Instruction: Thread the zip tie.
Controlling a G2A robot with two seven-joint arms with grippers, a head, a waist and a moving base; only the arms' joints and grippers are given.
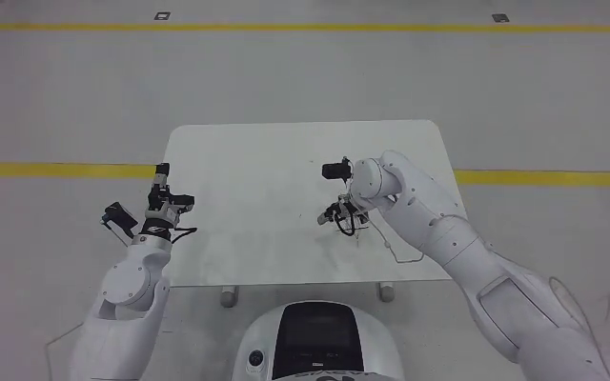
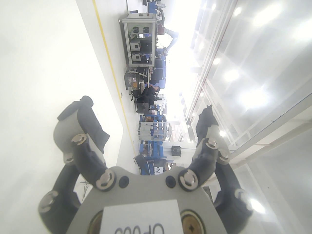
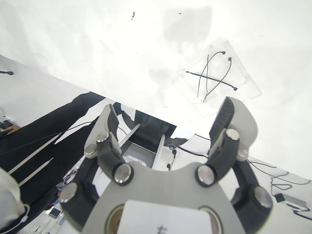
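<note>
left gripper (image 2: 146,105): 9 o'clock edge of table (image 1: 267,162), jaws wide apart, holding nothing.
right gripper (image 3: 168,105): over the table, 3 o'clock of centre, jaws wide apart, holding nothing.
zip ties (image 3: 214,79): four, loose and crossed in clear tray (image 3: 253,91), near right gripper, untouched.
progress: looks like the start; none picked or threaded. grasp, align and feed all remain.
</note>
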